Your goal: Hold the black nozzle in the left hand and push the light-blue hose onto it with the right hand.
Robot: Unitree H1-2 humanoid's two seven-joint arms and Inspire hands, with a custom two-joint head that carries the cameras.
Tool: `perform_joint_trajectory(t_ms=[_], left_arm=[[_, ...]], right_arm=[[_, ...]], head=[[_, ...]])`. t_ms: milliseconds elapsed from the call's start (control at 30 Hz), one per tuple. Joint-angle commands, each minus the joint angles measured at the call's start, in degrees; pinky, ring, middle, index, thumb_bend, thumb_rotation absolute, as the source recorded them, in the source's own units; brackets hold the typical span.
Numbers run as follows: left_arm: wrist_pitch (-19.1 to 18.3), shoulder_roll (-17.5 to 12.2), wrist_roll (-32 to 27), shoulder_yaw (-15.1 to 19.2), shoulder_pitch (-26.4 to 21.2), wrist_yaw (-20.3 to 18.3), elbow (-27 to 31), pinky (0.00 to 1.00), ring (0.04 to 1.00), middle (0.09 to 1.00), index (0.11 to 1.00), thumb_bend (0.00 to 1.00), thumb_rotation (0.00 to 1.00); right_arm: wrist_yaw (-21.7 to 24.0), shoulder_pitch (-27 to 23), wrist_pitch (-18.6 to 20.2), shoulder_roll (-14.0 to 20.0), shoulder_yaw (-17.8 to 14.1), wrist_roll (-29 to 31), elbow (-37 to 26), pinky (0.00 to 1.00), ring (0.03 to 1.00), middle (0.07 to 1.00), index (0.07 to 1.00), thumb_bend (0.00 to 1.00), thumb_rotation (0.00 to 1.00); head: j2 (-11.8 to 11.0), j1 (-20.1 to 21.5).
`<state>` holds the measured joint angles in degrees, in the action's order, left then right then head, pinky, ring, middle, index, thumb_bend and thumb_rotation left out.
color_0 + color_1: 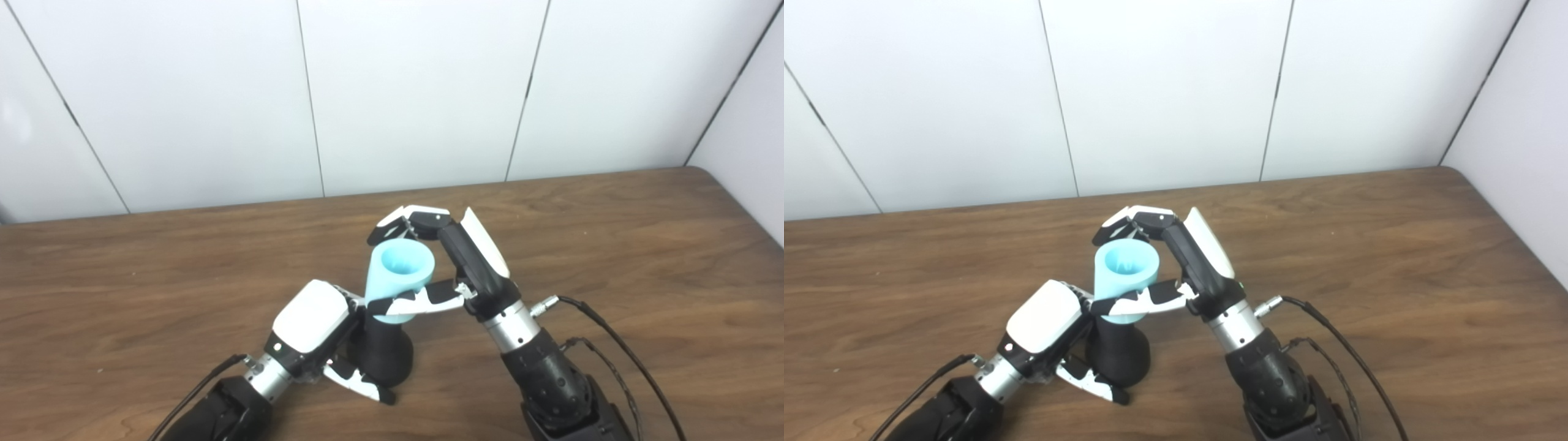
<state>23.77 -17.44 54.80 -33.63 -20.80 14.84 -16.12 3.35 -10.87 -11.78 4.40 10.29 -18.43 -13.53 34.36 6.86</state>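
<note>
A black nozzle (384, 354) stands with its wide base on the wooden table (612, 245), near the front centre. My left hand (318, 334) is shut on it from the left, thumb curled round the front of the base. A short light-blue hose (399, 275), open end facing up, sits on top of the nozzle's narrow end, slightly tilted. My right hand (450, 257) is shut on the hose, fingers arched over its far side and thumb across its lower front. How far the nozzle reaches inside the hose is hidden.
White wall panels (416, 92) rise behind the table's far edge, and another wall closes the right side. Black cables (618, 349) trail from my right wrist over the table's front right.
</note>
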Motion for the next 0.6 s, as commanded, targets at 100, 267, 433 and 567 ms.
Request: perform_joint_trajectory(t_ms=[100,267,433,567], left_arm=[[-1.2,0.8,1.7,-4.3,8.7,-2.8,-2.7,0.10,0.154,0.235,0.482,0.52,0.04],[-1.5,0.7,1.4,-4.5,9.0,-3.2,-2.3,0.09,0.149,0.226,0.482,0.52,0.04],[-1.8,0.6,1.3,-4.7,9.1,-3.5,-1.9,0.09,0.149,0.227,0.482,0.52,0.04],[-2.2,0.6,1.2,-4.5,9.3,-4.1,-1.3,0.09,0.148,0.224,0.482,0.52,0.04]], right_arm=[[-1.1,-0.8,-3.4,-1.4,0.1,1.4,-0.6,0.27,0.329,0.451,0.530,0.52,0.00],[-1.5,-1.1,-5.2,-2.1,0.4,1.5,0.4,0.25,0.317,0.453,0.530,0.52,0.00],[-1.1,-1.4,-4.7,-2.6,0.5,1.5,0.3,0.20,0.266,0.452,0.529,0.52,0.00],[-0.8,-1.1,-4.8,-2.5,0.9,1.6,0.6,0.20,0.265,0.452,0.528,0.52,0.00]], head=[[0.3,-0.2],[0.5,-0.4],[0.8,-0.6],[1.0,-0.7]])
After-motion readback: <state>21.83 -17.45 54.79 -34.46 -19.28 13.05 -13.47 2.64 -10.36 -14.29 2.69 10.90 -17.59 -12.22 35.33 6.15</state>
